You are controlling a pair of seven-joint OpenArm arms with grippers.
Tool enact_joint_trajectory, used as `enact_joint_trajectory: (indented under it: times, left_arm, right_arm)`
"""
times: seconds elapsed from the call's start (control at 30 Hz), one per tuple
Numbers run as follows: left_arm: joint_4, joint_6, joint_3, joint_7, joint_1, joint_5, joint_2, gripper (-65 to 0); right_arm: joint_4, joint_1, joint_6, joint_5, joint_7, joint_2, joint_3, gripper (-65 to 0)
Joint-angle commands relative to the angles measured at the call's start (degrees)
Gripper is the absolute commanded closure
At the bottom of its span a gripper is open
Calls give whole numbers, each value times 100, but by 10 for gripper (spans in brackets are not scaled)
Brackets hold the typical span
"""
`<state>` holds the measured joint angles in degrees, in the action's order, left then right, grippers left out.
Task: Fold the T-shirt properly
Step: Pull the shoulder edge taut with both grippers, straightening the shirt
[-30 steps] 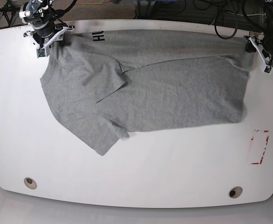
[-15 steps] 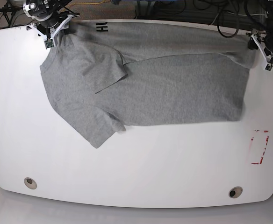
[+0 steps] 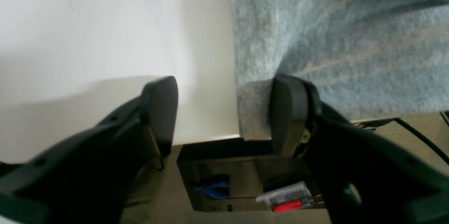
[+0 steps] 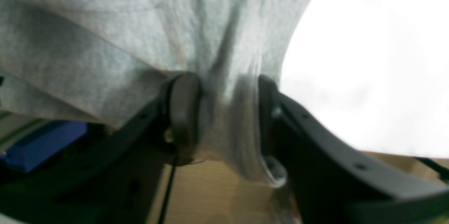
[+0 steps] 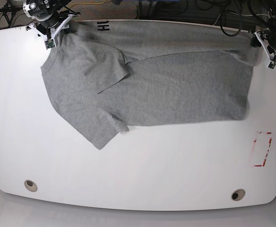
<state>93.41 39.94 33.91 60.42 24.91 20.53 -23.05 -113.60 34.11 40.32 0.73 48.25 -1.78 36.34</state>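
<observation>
The T-shirt (image 5: 157, 90) lies spread on the white tabletop (image 5: 138, 165), folded lengthwise, its far edge at the tabletop's far rim. The right gripper (image 4: 228, 112) has its fingers (image 4: 184, 108) part open around a bunched fold of grey cloth that fills the gap between them. The left gripper (image 3: 224, 112) stands with fingers (image 3: 289, 113) wide — only the one finger touches the shirt's corner, the other is over bare tabletop.
</observation>
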Motion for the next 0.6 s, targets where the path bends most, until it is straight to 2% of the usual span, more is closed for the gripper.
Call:
enact_joint_trajectory:
  times: [0.0, 0.13, 0.33, 0.57]
  left_arm:
    - [343, 6, 95, 46, 11, -80, -100, -382]
    - [818, 6, 270, 362, 2, -71, -82, -383]
    - [1398, 6, 420, 1224, -438, -71, -56, -383]
    - [1600, 6, 578, 1681, -825, -71, -56, -383]
  right_arm:
    - [-249, 57, -32, 2, -29, 59, 28, -323]
    - [-266, 13, -32, 28, -29, 68, 45, -382]
    - [-284, -145, -32, 37, -29, 139, 28, -385]
    - [-275, -453, -32, 37, -38, 165, 54, -385]
